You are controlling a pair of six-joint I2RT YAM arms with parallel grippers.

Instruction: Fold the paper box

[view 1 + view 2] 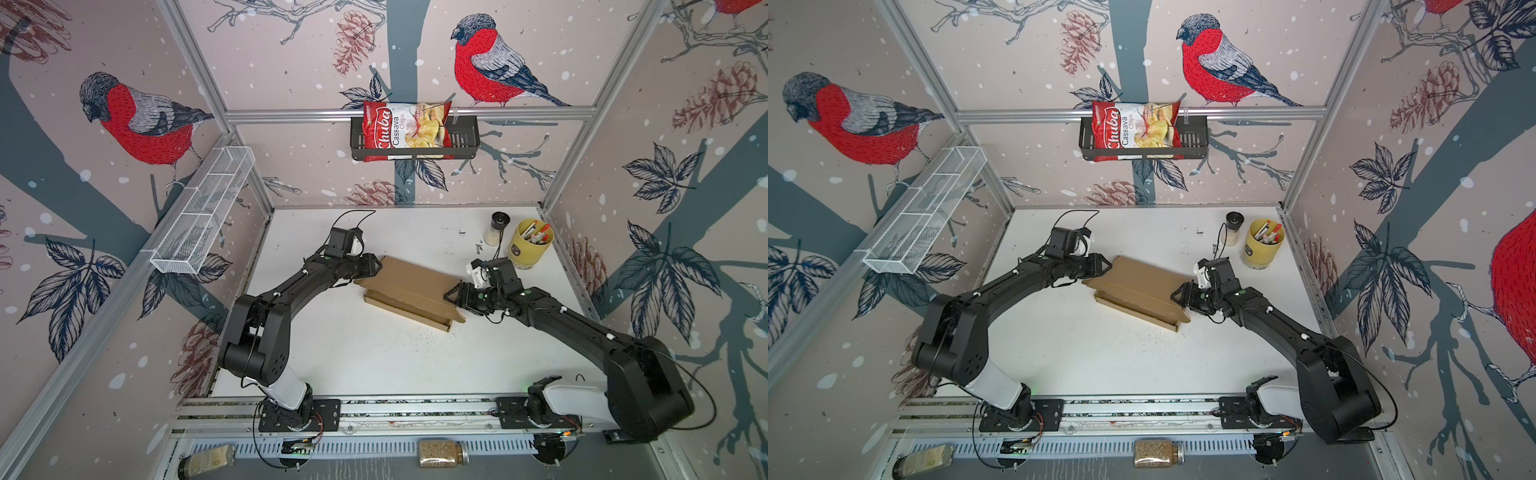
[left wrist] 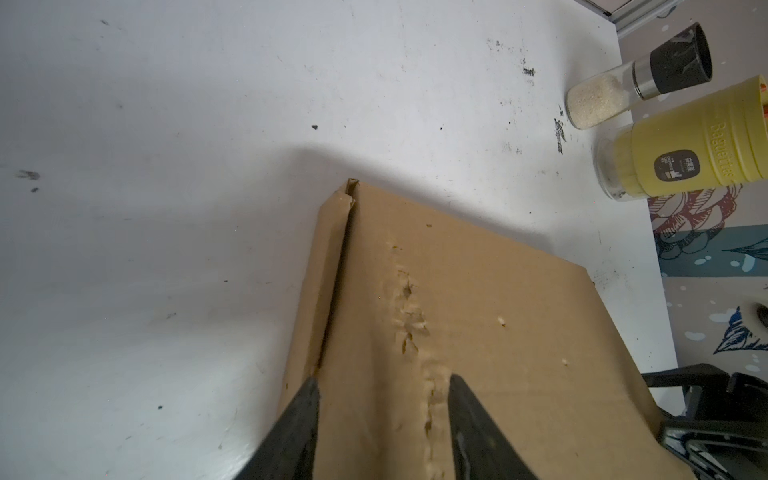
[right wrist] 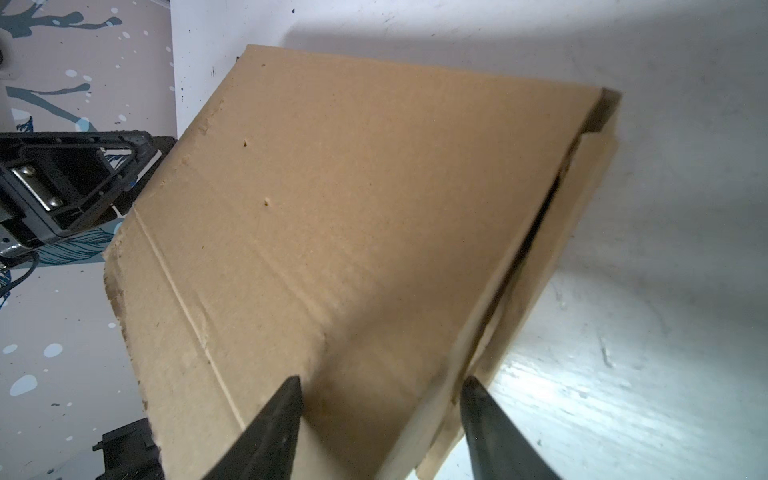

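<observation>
Now: box (image 1: 409,291) is set mid table (image 1: 374,361), lid (image 3: 353,208) not quite shut.
Left gripper (image 1: 375,266): jaws spread, nothing held.
Right gripper (image 1: 452,292): same.
Tip: lid should be pushed down evenly.

Your box (image 1: 409,286) is matt brown corrugated cardboard, its top dented and rough along one crease. The table (image 1: 374,361) under it is smooth white, scuffed with black marks. At its far right corner stand a ribbed yellow plastic cup (image 2: 685,149) and a clear shaker (image 2: 636,79) with a metal band.
</observation>
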